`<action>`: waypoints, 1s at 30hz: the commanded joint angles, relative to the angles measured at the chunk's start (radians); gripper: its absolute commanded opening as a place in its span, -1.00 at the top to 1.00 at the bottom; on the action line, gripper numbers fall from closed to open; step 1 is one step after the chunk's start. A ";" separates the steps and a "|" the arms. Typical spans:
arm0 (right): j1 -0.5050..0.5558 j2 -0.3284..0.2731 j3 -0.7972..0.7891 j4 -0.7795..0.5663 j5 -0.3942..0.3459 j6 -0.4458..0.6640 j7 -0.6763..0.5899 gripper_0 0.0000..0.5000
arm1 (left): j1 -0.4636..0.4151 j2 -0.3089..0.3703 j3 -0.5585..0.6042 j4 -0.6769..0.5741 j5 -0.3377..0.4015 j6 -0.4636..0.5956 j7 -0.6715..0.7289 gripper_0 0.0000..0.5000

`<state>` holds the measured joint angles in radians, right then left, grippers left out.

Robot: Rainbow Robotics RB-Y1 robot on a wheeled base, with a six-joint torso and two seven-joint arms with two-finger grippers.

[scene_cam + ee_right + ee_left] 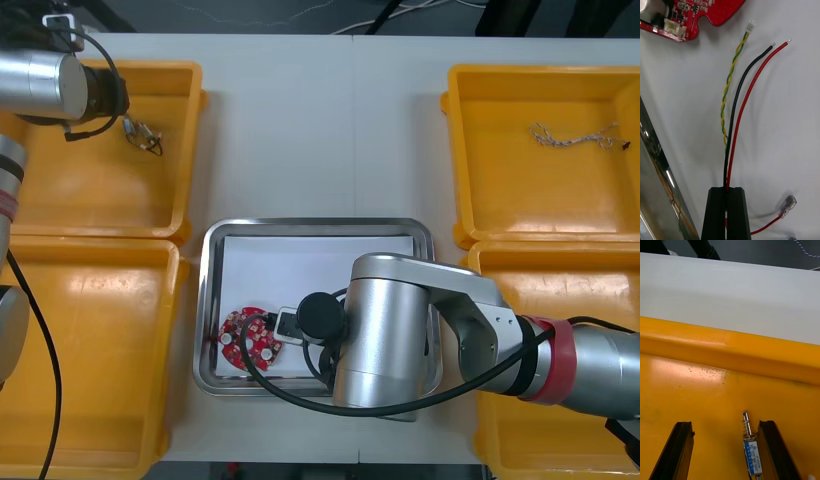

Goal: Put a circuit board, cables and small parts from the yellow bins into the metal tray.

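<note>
**Black fingers pinched on a cable bundle over the tray**

Black and nearly closed, the right gripper (728, 189) clamps a black cable (738, 97) and a red cable (752, 90) over the white floor of the metal tray (320, 224). Both run lengthwise straight out from the fingertips, their bare ends bending away from the round red circuit board (696, 15). A twisted yellow and green cable (732, 75) lies along them with its white plug foremost. It seems to be held too, though the black cable hides where it enters the grip. The board lies flat in the tray's near left corner, apart from the cable ends.

Left of the tray, in the far yellow bin (190, 150), the left gripper (725, 423) stands wide open. A small metal part (751, 448) lies just beside one finger, its long axis parallel to the fingers and its spring end pointing toward the bin's wall.
</note>
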<state>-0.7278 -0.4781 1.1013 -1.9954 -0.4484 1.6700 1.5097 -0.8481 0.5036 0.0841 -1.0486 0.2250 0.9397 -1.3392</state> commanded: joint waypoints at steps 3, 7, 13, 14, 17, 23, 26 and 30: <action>0.021 0.026 0.012 -0.003 0.033 -0.038 0.043 0.75 | -0.055 -0.016 -0.029 0.027 0.000 -0.047 -0.138 -1.00; 0.025 0.018 0.012 -0.003 0.047 -0.068 0.037 -0.03 | -0.055 -0.016 -0.058 0.053 0.007 -0.075 -0.135 -1.00; 0.025 0.000 -0.011 -0.029 0.047 -0.068 0.027 -0.93 | -0.055 -0.016 -0.095 0.065 0.030 -0.093 -0.127 -1.00; 0.027 -0.005 -0.024 -0.036 0.039 -0.064 0.027 -0.94 | -0.055 -0.020 -0.095 0.065 0.034 -0.093 -0.132 -1.00; 0.025 -0.011 -0.074 -0.046 0.002 -0.044 0.023 -0.98 | -0.055 -0.025 -0.096 0.065 0.039 -0.093 -0.137 -1.00; 0.025 -0.008 -0.202 -0.091 -0.056 0.053 0.021 -0.98 | -0.055 -0.025 -0.118 0.065 0.042 -0.093 -0.137 -1.00; 0.025 -0.008 -0.273 -0.105 -0.101 0.094 0.021 -0.98 | -0.054 -0.027 -0.119 0.065 0.043 -0.093 -0.138 -1.00; 0.022 -0.019 -0.379 -0.132 -0.167 0.157 0.014 -0.98 | -0.054 -0.027 -0.118 0.065 0.046 -0.093 -0.140 -1.00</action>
<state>-0.7122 -0.4786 0.8124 -2.0727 -0.5765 1.7918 1.5100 -0.8487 0.4895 -0.0206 -0.9734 0.2619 0.8602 -1.3399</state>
